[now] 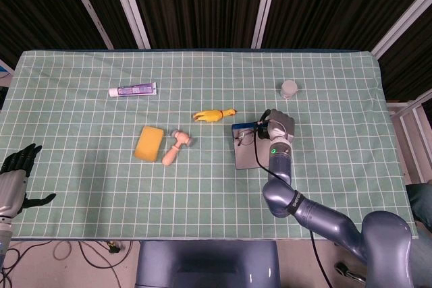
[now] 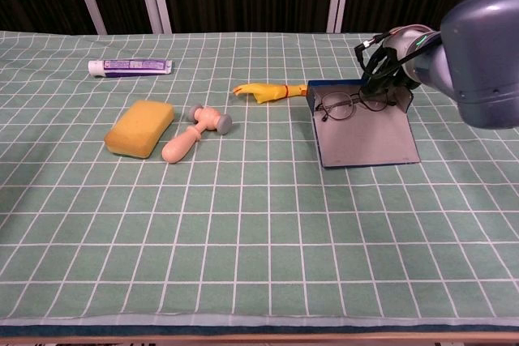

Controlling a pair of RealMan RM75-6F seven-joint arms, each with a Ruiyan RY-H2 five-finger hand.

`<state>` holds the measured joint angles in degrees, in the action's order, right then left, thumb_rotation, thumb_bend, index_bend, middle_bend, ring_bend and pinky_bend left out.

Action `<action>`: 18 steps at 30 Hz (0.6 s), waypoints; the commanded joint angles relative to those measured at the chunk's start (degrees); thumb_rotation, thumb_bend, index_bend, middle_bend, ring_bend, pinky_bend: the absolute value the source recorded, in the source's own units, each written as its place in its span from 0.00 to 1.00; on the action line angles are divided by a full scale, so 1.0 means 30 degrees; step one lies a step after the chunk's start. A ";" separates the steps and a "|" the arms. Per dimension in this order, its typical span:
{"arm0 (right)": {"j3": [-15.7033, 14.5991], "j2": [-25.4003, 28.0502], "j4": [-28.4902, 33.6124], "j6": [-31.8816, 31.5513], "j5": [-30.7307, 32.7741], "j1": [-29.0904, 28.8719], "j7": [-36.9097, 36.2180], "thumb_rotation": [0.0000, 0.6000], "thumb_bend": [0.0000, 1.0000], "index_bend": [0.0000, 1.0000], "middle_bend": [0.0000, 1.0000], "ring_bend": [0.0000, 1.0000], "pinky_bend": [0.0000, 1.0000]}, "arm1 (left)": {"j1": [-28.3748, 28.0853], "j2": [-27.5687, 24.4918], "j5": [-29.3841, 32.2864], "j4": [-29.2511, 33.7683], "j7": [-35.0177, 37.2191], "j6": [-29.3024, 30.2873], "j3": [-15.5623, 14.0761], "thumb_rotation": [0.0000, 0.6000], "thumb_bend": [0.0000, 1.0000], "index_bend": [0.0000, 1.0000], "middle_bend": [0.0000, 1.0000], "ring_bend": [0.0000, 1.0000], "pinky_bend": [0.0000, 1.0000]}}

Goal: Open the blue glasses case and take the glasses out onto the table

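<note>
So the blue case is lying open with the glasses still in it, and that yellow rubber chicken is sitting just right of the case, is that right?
Not quite. The rubber chicken lies just left of the blue case, as the chest view shows, near the case's far left corner. The rest holds: the case is open and the glasses are still in it, with the right hand at them.

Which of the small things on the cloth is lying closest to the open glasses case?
The yellow rubber chicken, its tail almost at the blue case's corner. The toy hammer and sponge lie farther left.
</note>
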<state>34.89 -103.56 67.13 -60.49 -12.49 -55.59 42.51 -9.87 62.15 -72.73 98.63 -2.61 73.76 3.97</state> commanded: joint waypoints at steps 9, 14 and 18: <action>-0.1482 -0.0612 -0.0537 0.1343 -0.4649 0.1073 -0.4609 1.00 0.49 0.54 0.96 1.00 1.00 | 0.0025 -0.0035 -0.0049 0.0015 0.0123 0.0026 0.0000 1.00 0.00 0.00 0.00 0.00 0.00; -0.1680 -0.0801 -0.1025 0.1756 -0.5665 0.1158 -0.5826 1.00 0.49 0.54 0.96 1.00 1.00 | 0.0021 -0.0043 -0.0052 0.0014 0.0152 0.0006 0.0001 1.00 0.00 0.00 0.00 0.00 0.00; -0.1611 -0.1039 -0.1489 0.1780 -0.6113 0.1104 -0.6550 1.00 0.49 0.54 0.96 1.00 1.00 | 0.0024 -0.0034 -0.0029 0.0007 0.0146 0.0006 0.0006 1.00 0.00 0.00 0.00 0.00 0.00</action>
<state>30.01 -106.30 63.27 -55.17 -30.29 -52.22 23.48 -9.79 62.05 -72.82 98.65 -2.18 73.78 3.99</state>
